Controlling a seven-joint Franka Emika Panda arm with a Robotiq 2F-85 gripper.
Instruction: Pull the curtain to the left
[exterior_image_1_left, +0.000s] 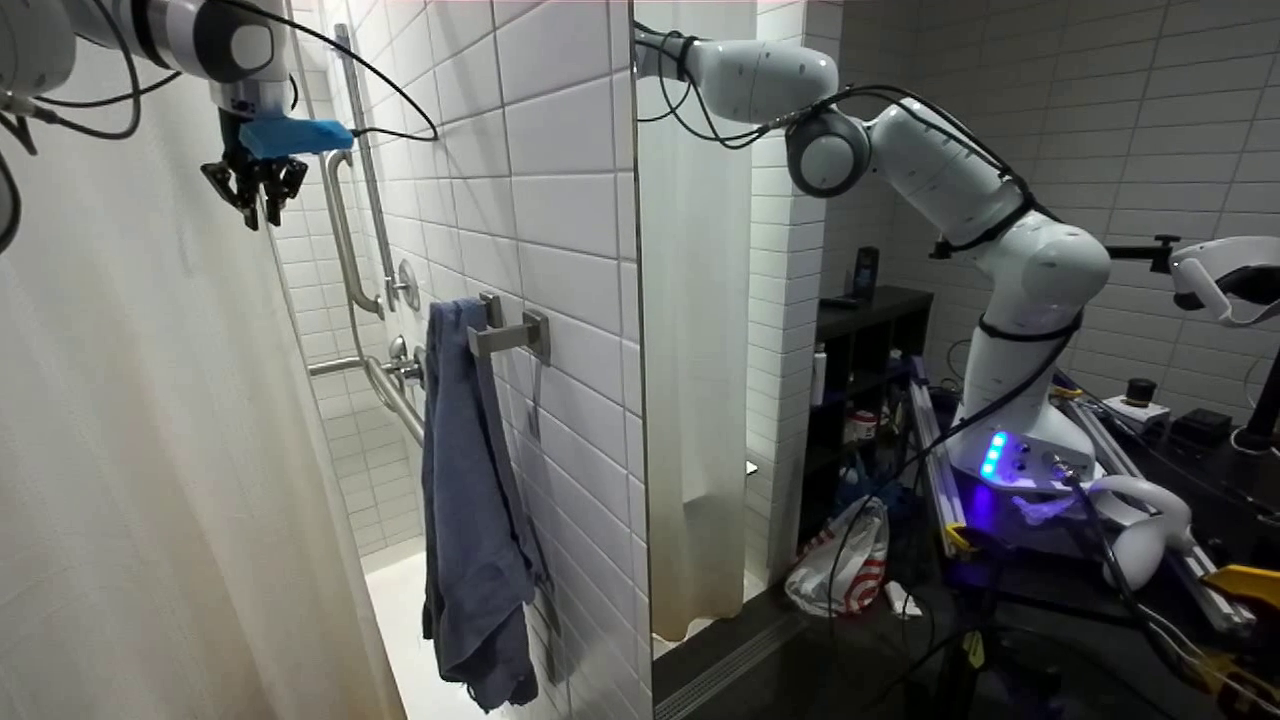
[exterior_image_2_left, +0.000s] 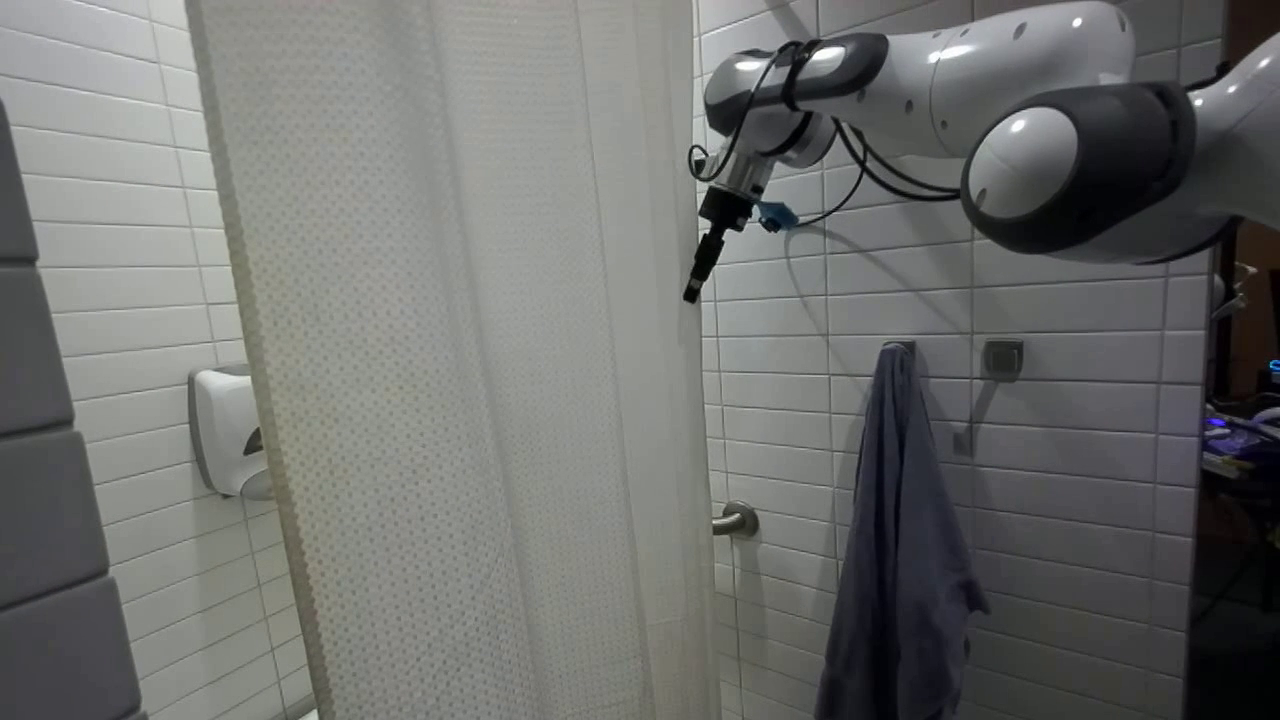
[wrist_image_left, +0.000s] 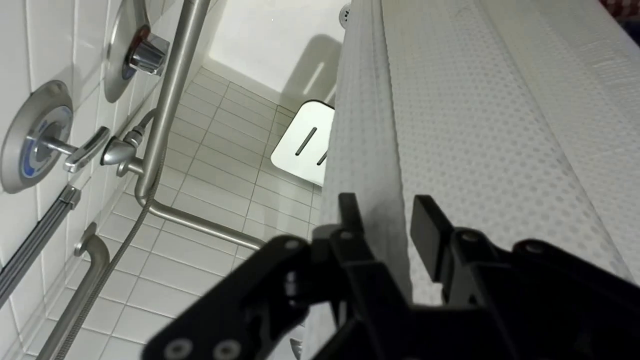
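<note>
The off-white curtain (exterior_image_1_left: 150, 430) hangs in long vertical folds at the left in an exterior view. It fills the middle of an exterior view (exterior_image_2_left: 450, 350) and the right of the wrist view (wrist_image_left: 475, 125). My gripper (exterior_image_1_left: 262, 218) points down at the curtain's edge near the shower opening. In an exterior view its fingertips (exterior_image_2_left: 692, 293) are right at the curtain's right edge. In the wrist view the jaws (wrist_image_left: 385, 215) are part open, with the curtain's edge strip showing in the gap. I cannot tell whether cloth lies between the fingers or only behind them.
A blue-grey towel (exterior_image_1_left: 470, 500) hangs from a hook on the tiled wall (exterior_image_1_left: 560, 220). Grab bars (wrist_image_left: 172, 95) and shower controls (wrist_image_left: 37, 140) line the shower wall. A white shower seat (wrist_image_left: 305, 145) shows beyond the curtain. A mirror (exterior_image_1_left: 700, 300) reflects the arm.
</note>
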